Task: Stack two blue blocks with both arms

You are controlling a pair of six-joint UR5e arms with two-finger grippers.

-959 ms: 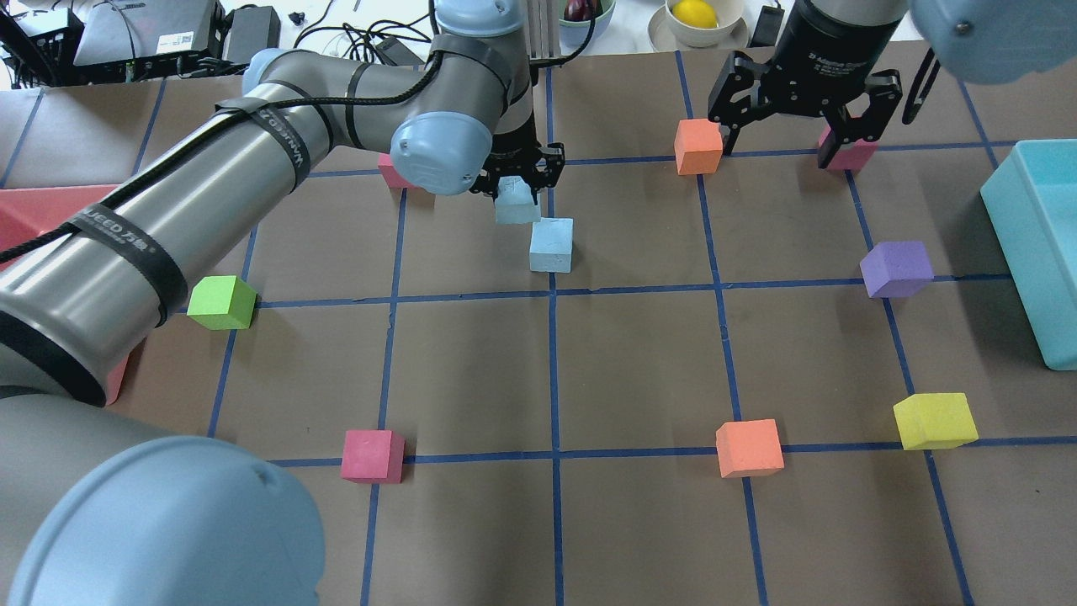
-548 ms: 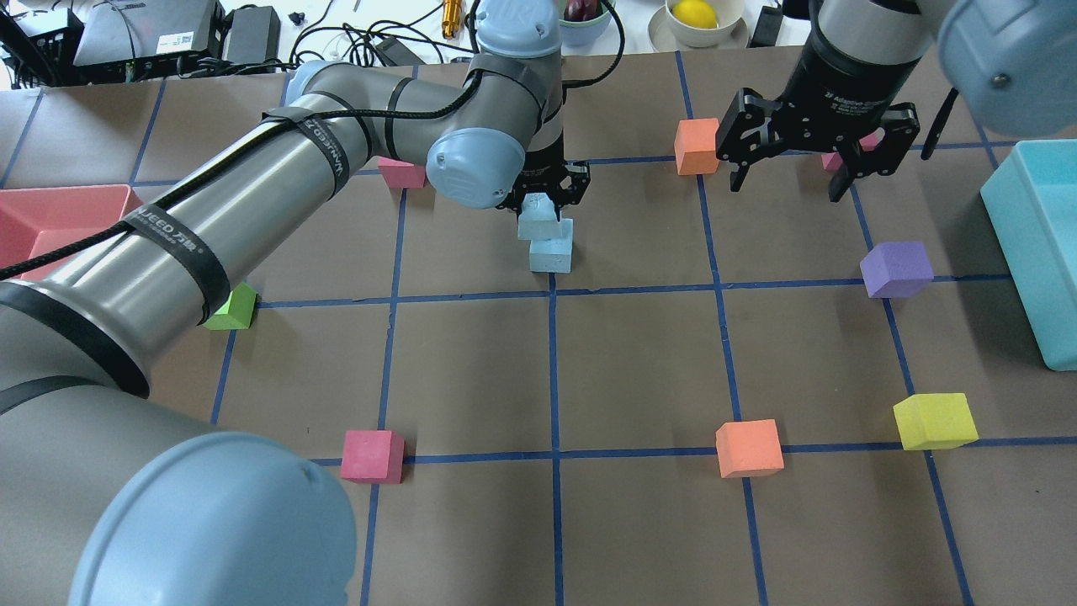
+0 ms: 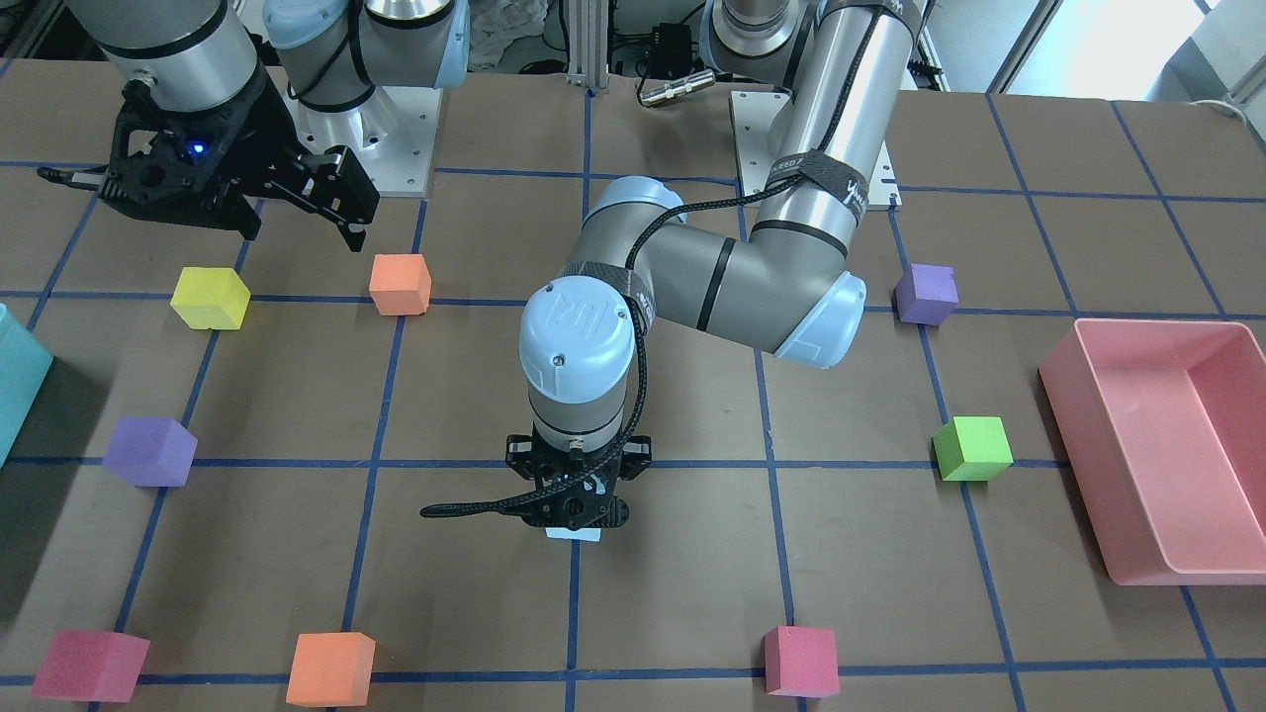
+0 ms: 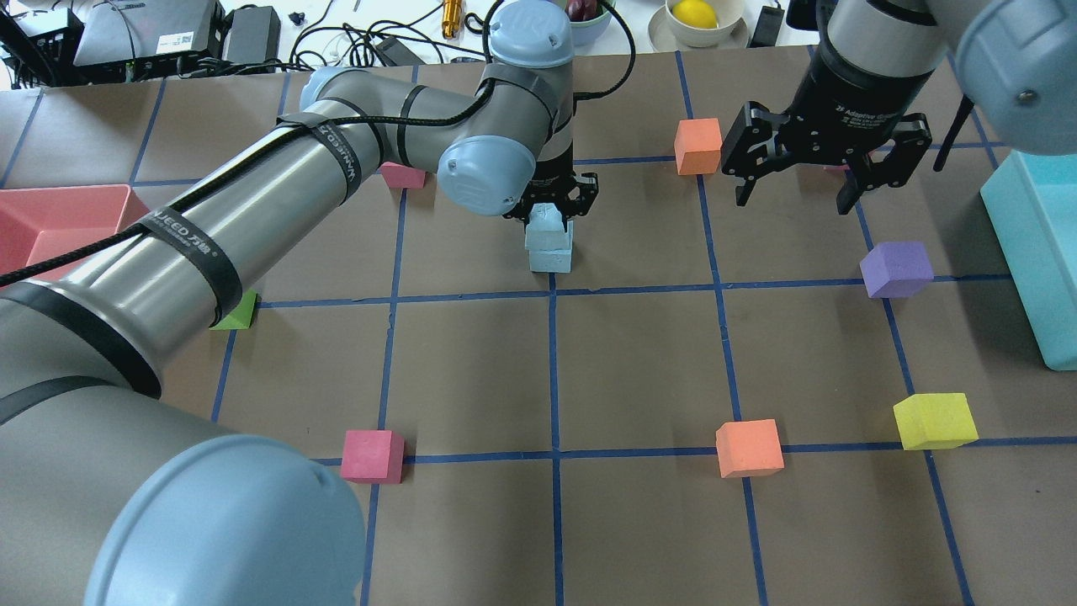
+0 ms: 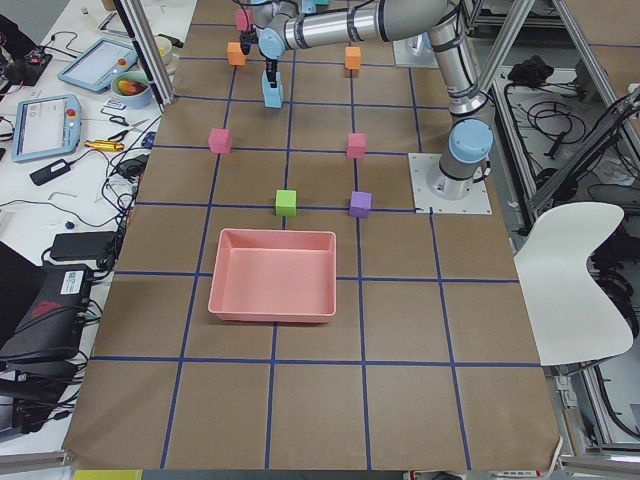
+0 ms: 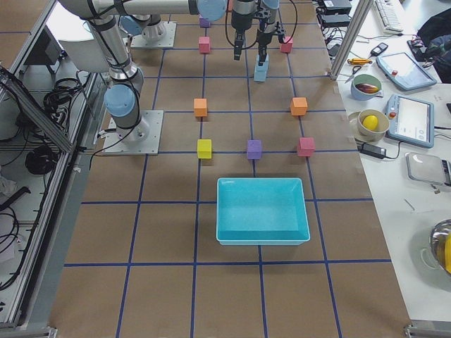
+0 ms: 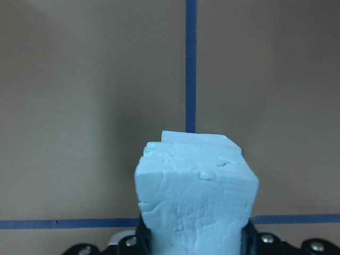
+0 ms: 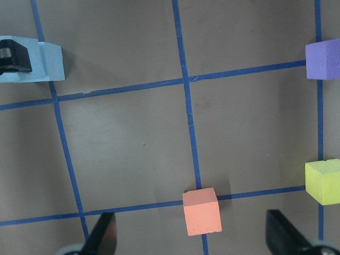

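My left gripper is shut on the upper pale blue block. It holds that block upright on top of the lower blue block, offset slightly to the left. Whether the two blocks touch I cannot tell. In the left wrist view the held block fills the lower middle, and the lower block's far edge shows behind it. In the front-facing view only a sliver of blue block shows under the left gripper. My right gripper is open and empty, hovering to the right of the stack.
A teal container stands at the right edge and a pink tray at the left. Loose cubes lie around: orange, purple, yellow, orange, pink, pink, green.
My left gripper carried the held blue block rightward and down until it sits over the other blue block. My right gripper, still open, shifted a little nearer, now hiding a pink cube.
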